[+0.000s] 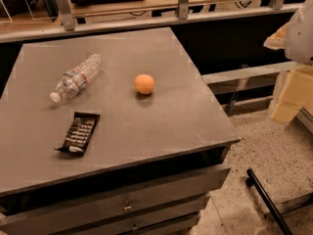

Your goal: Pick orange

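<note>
Plainly, the orange (144, 83) sits on the grey table (161, 126), a little above mid-frame. A clear water bottle (76, 77) lies on its side to its left, and a dark snack bar (78, 133) lies at lower left. The gripper (292, 96) hangs at the right edge, off the table and well apart from the orange; it stands fully open.

**Three things on the table**

The dark grey table (161, 131) carries an orange (144, 83) near its middle, a clear water bottle (76, 77) lying on its side further left, and a dark snack bar (78, 132) nearer the front edge. The gripper (288, 102) hangs well off its right side.
</note>
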`<state>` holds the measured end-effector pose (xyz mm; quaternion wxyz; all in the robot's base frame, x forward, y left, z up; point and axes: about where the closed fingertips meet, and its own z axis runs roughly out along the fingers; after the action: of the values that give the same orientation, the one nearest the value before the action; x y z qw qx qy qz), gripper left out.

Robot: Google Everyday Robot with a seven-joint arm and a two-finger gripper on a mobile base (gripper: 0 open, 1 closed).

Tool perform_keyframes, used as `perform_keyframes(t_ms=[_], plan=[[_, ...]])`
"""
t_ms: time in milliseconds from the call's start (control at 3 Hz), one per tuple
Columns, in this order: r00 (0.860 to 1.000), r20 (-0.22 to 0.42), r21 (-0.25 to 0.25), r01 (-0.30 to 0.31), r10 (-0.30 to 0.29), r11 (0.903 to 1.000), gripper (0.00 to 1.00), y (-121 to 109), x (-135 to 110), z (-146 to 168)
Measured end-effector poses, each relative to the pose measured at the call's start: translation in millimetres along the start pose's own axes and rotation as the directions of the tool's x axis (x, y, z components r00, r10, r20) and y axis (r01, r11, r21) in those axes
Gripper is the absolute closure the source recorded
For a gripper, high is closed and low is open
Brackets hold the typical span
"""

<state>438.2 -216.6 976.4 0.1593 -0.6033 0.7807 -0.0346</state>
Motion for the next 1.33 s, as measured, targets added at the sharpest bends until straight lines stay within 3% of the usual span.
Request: perform_keyframes(t_ms=[333, 667, 1000, 1333], plan=[[1.0, 0.0, 0.0, 0.0, 0.0, 1.0, 0.0, 0, 0, 0], [0.995, 0.093, 0.011, 0.039, -0.04, 0.9992, 0.0, -31, -26, 17], [0.964, 0.239, 0.004, 0.119, -0.117, 0.9929, 0.0, -87, -84, 53], [0.918, 0.35, -0.026, 0.209, -0.187, 0.9776, 0.0, -126, -147, 98]])
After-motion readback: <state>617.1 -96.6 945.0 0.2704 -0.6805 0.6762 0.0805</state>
